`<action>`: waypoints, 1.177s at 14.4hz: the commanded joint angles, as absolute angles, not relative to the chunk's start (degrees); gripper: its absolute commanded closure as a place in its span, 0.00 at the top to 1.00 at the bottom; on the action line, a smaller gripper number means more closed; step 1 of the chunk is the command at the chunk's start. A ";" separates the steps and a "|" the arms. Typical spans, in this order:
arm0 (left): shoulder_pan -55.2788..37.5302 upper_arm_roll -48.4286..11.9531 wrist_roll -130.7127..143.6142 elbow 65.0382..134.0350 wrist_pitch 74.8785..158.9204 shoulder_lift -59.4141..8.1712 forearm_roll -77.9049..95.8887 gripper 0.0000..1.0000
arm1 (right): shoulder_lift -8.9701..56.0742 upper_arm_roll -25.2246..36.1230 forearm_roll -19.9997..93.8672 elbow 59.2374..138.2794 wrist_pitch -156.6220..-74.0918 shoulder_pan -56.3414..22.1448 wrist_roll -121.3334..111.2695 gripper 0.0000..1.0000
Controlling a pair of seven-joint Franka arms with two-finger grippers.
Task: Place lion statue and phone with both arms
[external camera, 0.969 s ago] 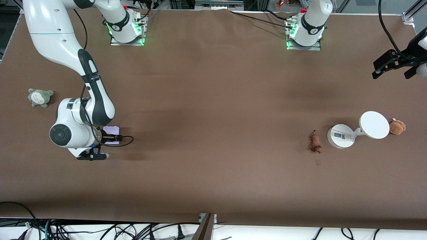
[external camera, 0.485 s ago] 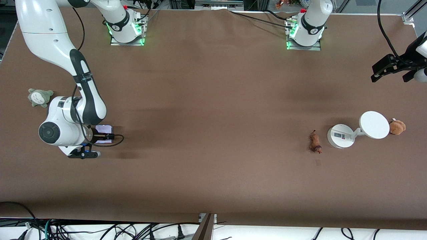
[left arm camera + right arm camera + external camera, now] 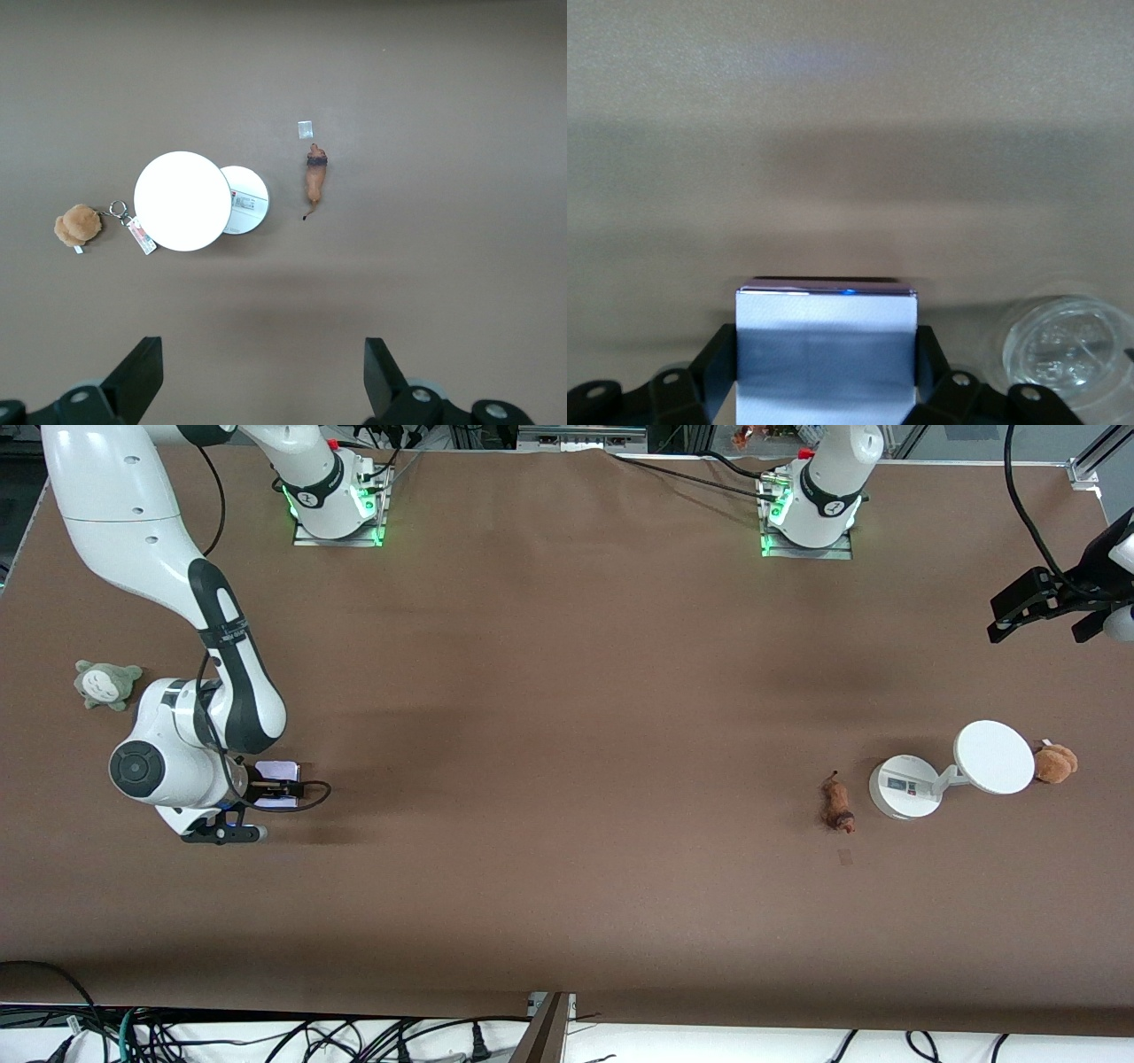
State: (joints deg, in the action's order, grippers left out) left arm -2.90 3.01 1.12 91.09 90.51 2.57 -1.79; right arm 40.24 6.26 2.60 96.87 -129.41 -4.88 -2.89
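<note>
Phone [image 3: 276, 771] sits pinched between the fingers of the right hand [image 3: 266, 790] at the right arm's end of the bench [image 3: 567, 691]; whether it touches the brown surface cannot be told. In the right wrist view the phone [image 3: 826, 350] shows a pale face crossed by a dark band, with a purple edge and a small blue glint, and both black fingers [image 3: 718, 363] press against its sides. A clear round disc [image 3: 1063, 350] shows beside it in that view; no writing on it can be read.

The lion [image 3: 836, 803] lies on the bench toward the left arm's end, just beside the round base of a white stand [image 3: 905, 786] and apart from it. The stand's base carries a small label whose print is too small to read. A brown plush [image 3: 1055, 763] lies just past the stand's disc, and the left wrist view shows a tag [image 3: 142, 236] on its keyring, also unreadable. A small pale square [image 3: 306, 129] lies on the bench near the lion's [image 3: 314, 179] head.

The left hand [image 3: 1045, 602] hangs high over the bench's edge at the left arm's end, its fingers [image 3: 140, 372] spread wide and holding nothing.

A grey plush [image 3: 106, 683] lies near the right arm.
</note>
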 commanded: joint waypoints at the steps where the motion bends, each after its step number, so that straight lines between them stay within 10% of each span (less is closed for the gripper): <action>1: -2.72 3.34 0.97 88.86 89.30 1.49 -1.32 1.00 | 39.38 5.80 3.60 97.30 -130.52 -4.57 -4.66 1.00; 10: -2.29 3.34 0.88 88.86 89.21 1.41 -1.41 1.00 | 34.90 5.45 2.73 72.70 -97.24 -7.29 -4.92 1.00; 17: -2.29 3.34 0.88 88.86 89.38 1.41 -1.41 1.00 | 20.42 5.10 0.44 71.79 -82.53 -8.96 -3.96 1.00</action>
